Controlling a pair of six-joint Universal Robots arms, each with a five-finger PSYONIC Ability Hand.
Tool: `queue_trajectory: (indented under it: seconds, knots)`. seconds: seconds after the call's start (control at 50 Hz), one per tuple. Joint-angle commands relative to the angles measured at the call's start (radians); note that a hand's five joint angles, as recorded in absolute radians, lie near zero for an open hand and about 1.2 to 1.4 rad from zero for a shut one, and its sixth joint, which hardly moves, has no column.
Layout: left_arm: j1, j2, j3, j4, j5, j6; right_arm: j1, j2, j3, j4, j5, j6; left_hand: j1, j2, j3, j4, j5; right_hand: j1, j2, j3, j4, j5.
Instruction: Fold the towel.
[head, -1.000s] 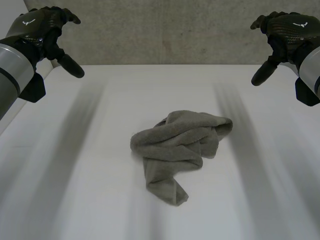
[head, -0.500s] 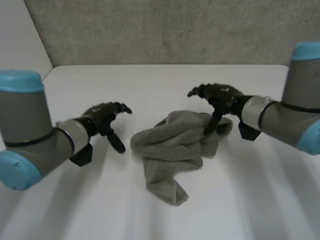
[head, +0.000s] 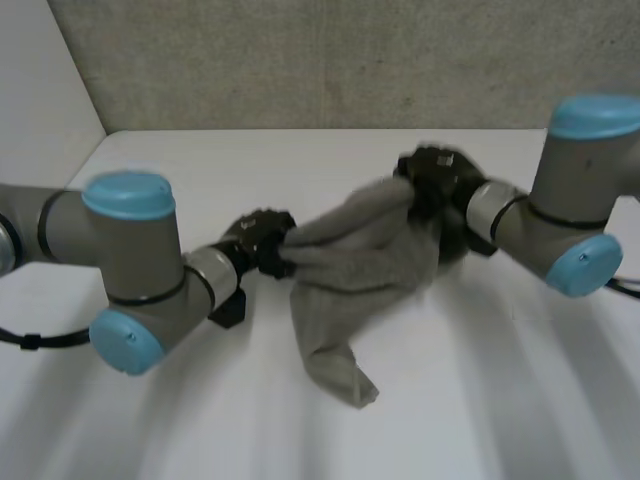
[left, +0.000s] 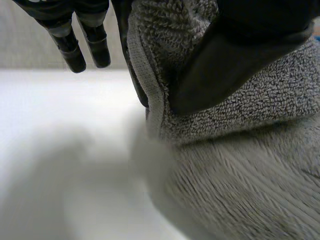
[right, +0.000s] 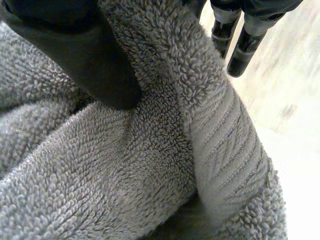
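A grey terry towel (head: 365, 265) sits near the middle of the white table (head: 200, 170), still bunched and not yet folded. The robot's left hand (head: 262, 243) is closed on the towel's left side. In the left wrist view, its thumb (left: 235, 55) pinches a hemmed edge against the fingers, while two other fingers stick out free beside the cloth. The right hand (head: 432, 178) is closed on the towel's upper right part. In the right wrist view, its thumb (right: 95, 65) presses a thick roll of cloth against the fingers behind it. The cloth is drawn into a raised ridge between the two hands, and a loose tail trails toward the table's near edge. Judging by this, the task is only beginning: the towel is grasped, but it still has to be spread flat and every fold made. A second ago both hands hung open high over the table's far corners, and the towel lay untouched in a heap. Half a second ago they were low beside it, the left hand still apart from the cloth and the right hand just reaching its right end.
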Motion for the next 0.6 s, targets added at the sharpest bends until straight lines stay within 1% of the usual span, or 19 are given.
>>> queue_trajectory:
  seconds: [0.02,0.12,0.16,0.2,0.22,0.24,0.26,0.28,0.32,0.34,0.36,0.38,0.4,0.42,0.44,0.46,0.48,0.5,0.6]
  knots:
    - [0.025,0.116,0.153,0.003,-0.019,0.002,0.002,-0.185,0.044,-0.227,0.010,0.017,0.089,0.070,-0.058,-0.066,0.065,0.123,0.159,-0.053,-0.076,0.096]
    - [0.079,0.272,0.149,0.019,-0.011,0.005,-0.001,-0.387,0.266,-0.342,-0.016,0.045,0.089,0.070,-0.058,-0.066,0.065,0.123,0.159,-0.053,-0.076,0.096]
    - [0.093,0.318,0.131,0.030,-0.008,0.013,-0.001,-0.388,0.266,-0.342,-0.016,0.045,0.089,0.070,-0.058,-0.066,0.065,0.123,0.159,-0.053,-0.076,0.096]
    - [0.097,0.357,0.097,0.049,-0.003,0.016,-0.009,-0.460,0.443,-0.341,-0.040,0.030,0.089,0.070,-0.058,-0.066,0.065,0.123,0.159,-0.053,-0.076,0.096]
    - [0.100,0.377,0.065,0.064,-0.002,0.019,-0.009,-0.460,0.444,-0.341,-0.041,0.030,0.089,0.070,-0.058,-0.066,0.065,0.123,0.159,-0.053,-0.076,0.096]
    - [0.100,0.377,0.065,0.064,-0.002,0.019,-0.009,-0.475,0.511,-0.338,-0.059,0.017,0.089,0.070,-0.058,-0.066,0.065,-0.015,0.020,-0.053,-0.076,-0.043]
    - [0.103,0.389,0.024,0.075,0.001,0.022,-0.010,-0.494,0.594,-0.332,-0.086,-0.012,0.089,0.070,-0.058,-0.066,0.065,-0.359,-0.324,-0.053,-0.076,-0.387]
    - [0.106,0.394,-0.022,0.084,0.007,0.029,-0.010,-0.494,0.595,-0.332,-0.087,-0.012,0.089,0.070,-0.058,-0.066,0.065,-0.363,-0.327,-0.053,-0.076,-0.391]
    - [0.108,0.394,-0.075,0.090,0.015,0.048,-0.013,-0.524,0.743,-0.303,-0.135,-0.131,0.089,0.070,-0.058,-0.066,0.065,-0.968,-0.933,-0.053,-0.076,-0.996]
    - [0.110,0.391,-0.130,0.092,0.029,0.078,-0.013,-0.524,0.743,-0.302,-0.136,-0.131,0.089,0.070,-0.058,-0.066,0.065,-0.971,-0.935,-0.053,-0.076,-0.998]
    - [0.110,0.391,-0.130,0.092,0.029,0.079,-0.021,-0.530,0.801,-0.267,-0.143,-0.227,0.089,0.070,-0.058,-0.066,0.065,-1.098,-1.063,-0.053,-0.076,-1.126]
    - [0.110,0.385,-0.182,0.092,0.044,0.123,-0.021,-0.531,0.802,-0.267,-0.143,-0.228,0.089,0.070,-0.058,-0.066,0.065,-1.098,-1.063,-0.053,-0.076,-1.126]
    - [0.110,0.385,-0.182,0.092,0.044,0.123,-0.035,-0.534,0.840,-0.214,-0.143,-0.336,0.089,0.070,-0.058,-0.066,0.065,-1.098,-1.063,-0.053,-0.076,-1.126]
    - [0.110,0.379,-0.230,0.092,0.059,0.181,-0.051,-0.537,0.857,-0.147,-0.142,-0.433,0.089,0.070,-0.058,-0.066,0.065,-1.098,-1.063,-0.053,-0.076,-1.126]
    - [0.111,0.373,-0.280,0.093,0.070,0.247,-0.052,-0.537,0.857,-0.146,-0.142,-0.434,0.089,0.070,-0.058,-0.066,0.065,-1.098,-1.063,-0.053,-0.076,-1.126]
    - [0.111,0.373,-0.281,0.093,0.070,0.247,-0.070,-0.537,0.855,-0.068,-0.142,-0.514,0.089,0.070,-0.058,-0.066,0.065,-1.098,-1.063,-0.053,-0.076,-1.126]
    - [0.111,0.365,-0.323,0.093,0.075,0.319,-0.084,-0.538,0.848,0.007,-0.148,-0.570,0.089,0.070,-0.058,-0.066,0.065,-1.098,-1.063,-0.053,-0.076,-1.126]
    - [0.111,0.359,-0.366,0.092,0.073,0.386,-0.084,-0.538,0.848,0.007,-0.148,-0.570,0.089,0.070,-0.058,-0.066,0.065,-1.098,-1.063,-0.053,-0.076,-1.126]
    - [0.123,0.359,-0.471,0.095,0.069,0.511,-0.093,-0.538,0.786,0.075,-0.134,-0.547,0.089,0.070,-0.058,-0.066,0.065,-1.098,-1.063,-0.053,-0.076,-1.126]
